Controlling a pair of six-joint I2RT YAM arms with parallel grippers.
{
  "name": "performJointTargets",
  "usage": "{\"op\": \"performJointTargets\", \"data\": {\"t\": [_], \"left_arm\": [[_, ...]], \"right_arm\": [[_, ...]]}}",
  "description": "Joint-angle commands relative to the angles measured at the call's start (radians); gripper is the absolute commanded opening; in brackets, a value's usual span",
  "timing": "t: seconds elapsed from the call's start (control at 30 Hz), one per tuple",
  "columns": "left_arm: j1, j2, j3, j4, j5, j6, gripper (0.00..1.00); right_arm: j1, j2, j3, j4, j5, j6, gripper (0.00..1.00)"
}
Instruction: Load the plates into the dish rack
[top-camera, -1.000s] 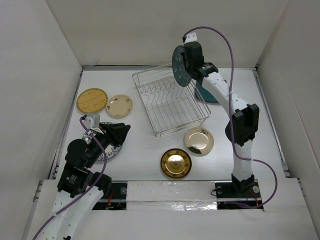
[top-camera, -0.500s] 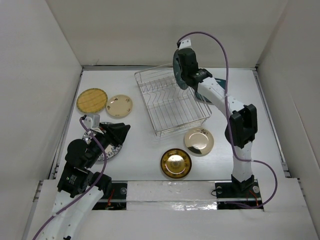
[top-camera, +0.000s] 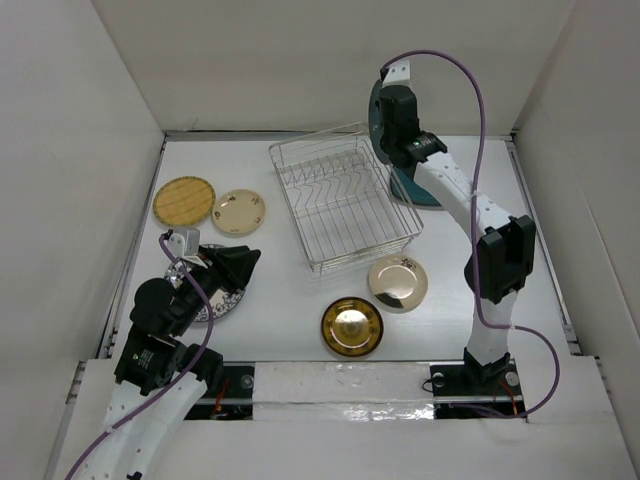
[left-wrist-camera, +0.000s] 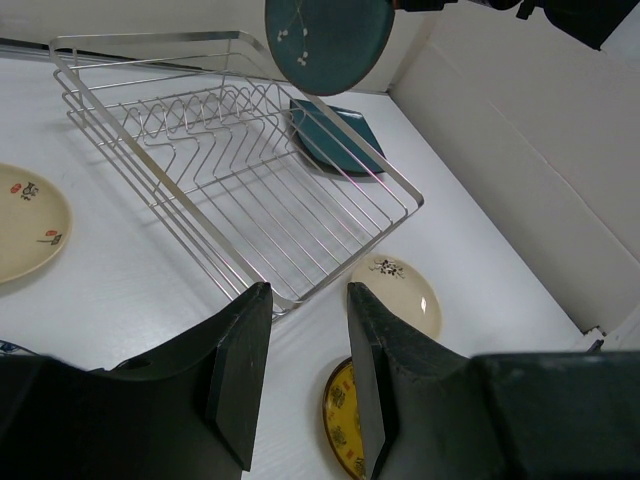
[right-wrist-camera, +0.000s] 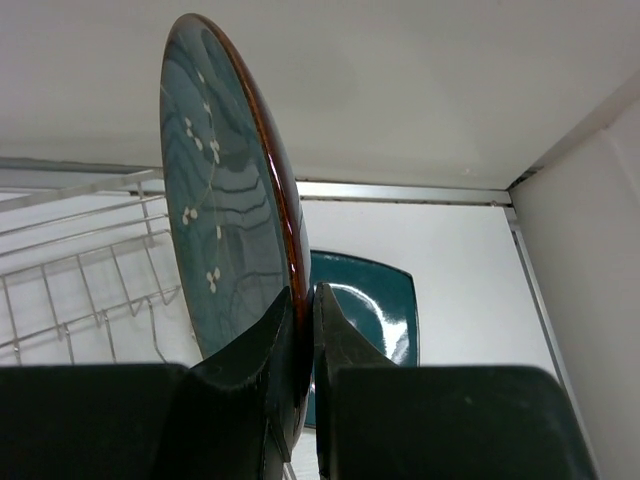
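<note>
My right gripper (top-camera: 392, 128) is shut on the rim of a round dark teal plate (top-camera: 375, 118) and holds it upright in the air, above the back right corner of the silver wire dish rack (top-camera: 340, 200). In the right wrist view the fingers (right-wrist-camera: 303, 300) pinch the plate (right-wrist-camera: 225, 210) with the rack (right-wrist-camera: 70, 270) below left. The rack holds no plates. My left gripper (top-camera: 236, 264) is open and empty over a white plate with blue pattern (top-camera: 222, 303). In the left wrist view its jaws (left-wrist-camera: 305, 295) stand apart, facing the rack (left-wrist-camera: 230, 180) and the held plate (left-wrist-camera: 328, 40).
A second dark teal dish (top-camera: 415, 188) lies right of the rack. The yellow woven plate (top-camera: 184, 200) and cream plate (top-camera: 239, 211) lie at the left. The champagne plate (top-camera: 398, 282) and gold plate (top-camera: 352, 326) lie in front of the rack. White walls enclose the table.
My right gripper has carried the teal plate to the right, from over the rack's back edge to above its back right corner. The left arm has not moved.
</note>
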Motion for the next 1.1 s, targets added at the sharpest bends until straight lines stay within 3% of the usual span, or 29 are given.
{"op": "performJointTargets", "data": {"t": [0.0,0.6,0.7,0.73,0.87,0.97,1.07], "left_arm": [[0.003,0.009,-0.004,0.043,-0.001,0.004,0.33],[0.003,0.015,-0.004,0.040,-0.005,0.004,0.33],[0.003,0.015,-0.004,0.041,-0.005,0.004,0.33],[0.003,0.018,-0.004,0.041,-0.005,0.004,0.33],[0.003,0.018,-0.004,0.040,-0.005,0.003,0.33],[0.003,0.019,-0.004,0.040,-0.005,0.004,0.33],[0.003,0.019,-0.004,0.041,-0.004,0.003,0.33]], "right_arm": [[-0.001,-0.028,0.009,0.189,0.026,0.009,0.00],[0.048,0.012,-0.180,0.275,0.041,0.019,0.00],[0.048,0.026,-0.176,0.258,0.044,0.035,0.15],[0.048,0.026,-0.174,0.249,0.040,0.051,0.30],[0.016,-0.028,-0.173,0.197,-0.040,0.127,0.62],[-0.039,-0.130,-0.247,0.207,-0.138,0.239,0.73],[-0.125,-0.264,-0.426,0.320,-0.273,0.374,0.72]]}}
